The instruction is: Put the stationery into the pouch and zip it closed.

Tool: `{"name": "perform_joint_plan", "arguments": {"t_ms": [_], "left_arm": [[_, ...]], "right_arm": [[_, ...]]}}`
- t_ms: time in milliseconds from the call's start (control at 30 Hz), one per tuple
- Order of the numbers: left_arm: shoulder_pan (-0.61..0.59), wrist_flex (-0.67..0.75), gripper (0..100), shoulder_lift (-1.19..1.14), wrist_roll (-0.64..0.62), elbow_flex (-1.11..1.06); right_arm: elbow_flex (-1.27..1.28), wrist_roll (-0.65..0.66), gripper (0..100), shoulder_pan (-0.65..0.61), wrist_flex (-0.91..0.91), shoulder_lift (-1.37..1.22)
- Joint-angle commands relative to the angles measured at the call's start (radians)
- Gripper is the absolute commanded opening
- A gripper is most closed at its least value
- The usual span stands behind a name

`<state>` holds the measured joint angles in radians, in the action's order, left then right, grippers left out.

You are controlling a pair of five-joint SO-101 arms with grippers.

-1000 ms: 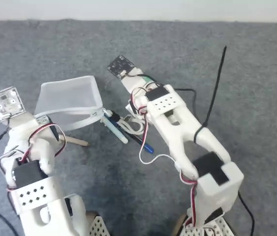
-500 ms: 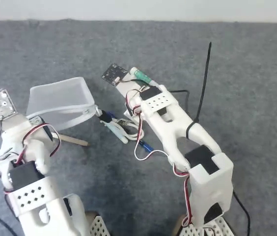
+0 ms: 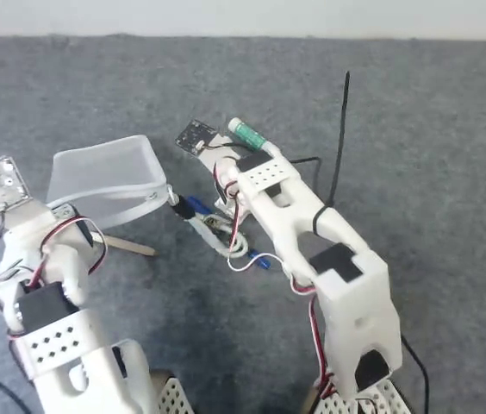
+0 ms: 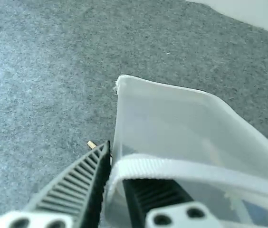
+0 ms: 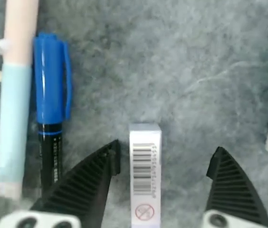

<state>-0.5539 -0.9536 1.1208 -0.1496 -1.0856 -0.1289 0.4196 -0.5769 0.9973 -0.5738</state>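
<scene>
A translucent white pouch [image 3: 105, 177] lies open at the left, and my left gripper [image 3: 77, 210] is shut on its zip rim [image 4: 172, 167]. My right gripper [image 5: 166, 149] hangs open over the carpet, its fingers either side of a small white barcoded block [image 5: 145, 175] without touching it. Beside the block lie a blue marker [image 5: 52, 99] and a pink and light blue pen [image 5: 14, 95]. In the high view the blue marker [image 3: 195, 207] and the pale pen [image 3: 209, 231] rest just right of the pouch's mouth, under the right arm. A green and white tube [image 3: 246, 134] lies beyond the right wrist.
A wooden stick [image 3: 127, 247] lies on the grey carpet below the pouch. A thin black cable tie [image 3: 341, 129] stands up from the right arm. Open carpet stretches to the right and far side.
The right arm has swung left and lowered over the pens, uncovering the green and white tube. The left arm pulled the pouch slightly left, then held still.
</scene>
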Motion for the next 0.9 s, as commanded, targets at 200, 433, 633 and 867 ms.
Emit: {"name": "perform_joint_plan", "arguments": {"t_ms": [200, 433, 633, 867], "left_arm": [[-0.005, 0.003, 1, -0.003, -0.018, 0.064], [-0.005, 0.003, 1, -0.003, -0.017, 0.064], [0.014, 0.002, 1, -0.005, -0.017, 0.062], [0.048, -0.002, 1, -0.005, -0.014, 0.065]], "right_arm": [[-0.218, 0.012, 10.9, 0.012, 0.084, -0.070], [-0.222, 0.012, 8.7, 0.010, 0.131, -0.062], [-0.270, 0.012, 0.6, 0.012, 0.209, -0.062], [-0.325, 0.003, 0.7, 0.044, 0.286, -0.061]]}}
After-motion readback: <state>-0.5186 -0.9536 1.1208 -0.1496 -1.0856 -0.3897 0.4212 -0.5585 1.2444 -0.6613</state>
